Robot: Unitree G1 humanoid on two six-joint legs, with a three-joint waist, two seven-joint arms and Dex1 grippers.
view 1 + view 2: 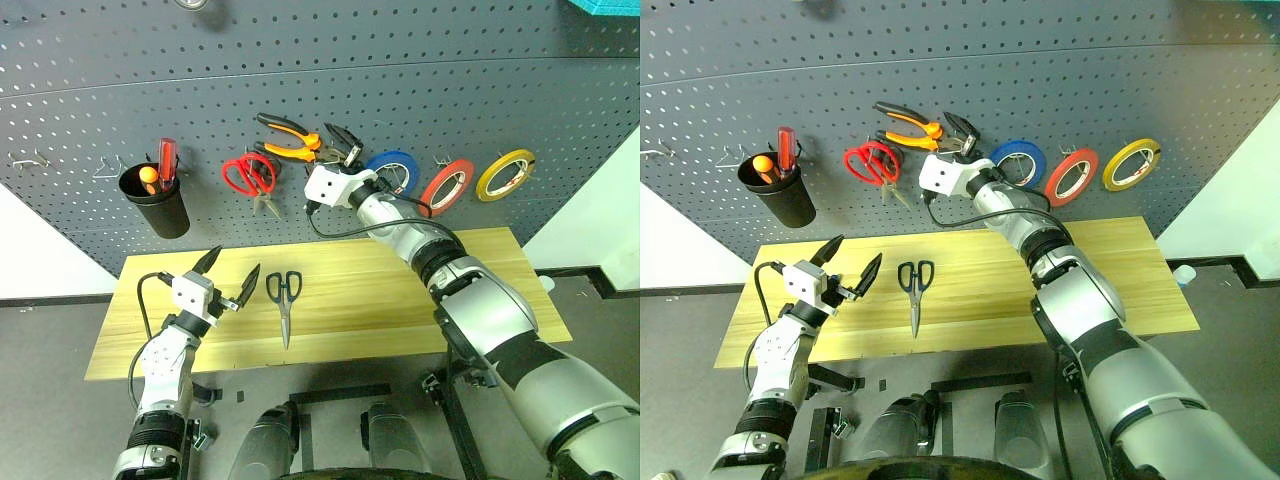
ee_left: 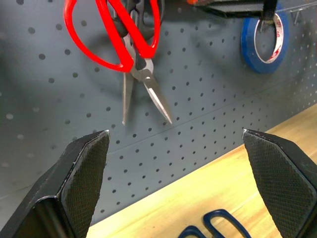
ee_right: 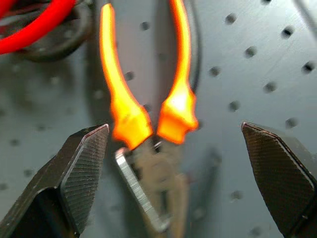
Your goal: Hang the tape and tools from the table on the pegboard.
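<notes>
Both grippers stand with their black fingers spread wide and nothing in their grip. Up at the pegboard (image 1: 450, 90), the right gripper (image 1: 340, 145) is raised just in front of the orange-and-black-handled pliers (image 1: 290, 138), which hang on the board; in the right wrist view the plier handles and steel head sit between the two spread fingers (image 3: 81, 168), without a visible grip on them. Close beside the pliers hang the red-handled scissors (image 1: 250, 178), and on the other side of the right gripper hang a blue roll (image 1: 395, 172), the red tape (image 1: 447, 186) and a yellow roll (image 1: 505, 174), each on its own hook. A black cup (image 1: 158, 203) holding red and orange-handled screwdrivers hangs further to the left on the board. Lower down, the left gripper (image 1: 228, 280) hovers over the table (image 1: 420, 300), pointing toward the board. The black-handled scissors (image 1: 284, 300) lie flat on the wood just to the right of the left gripper, blades toward the near edge, apart from its fingers.
</notes>
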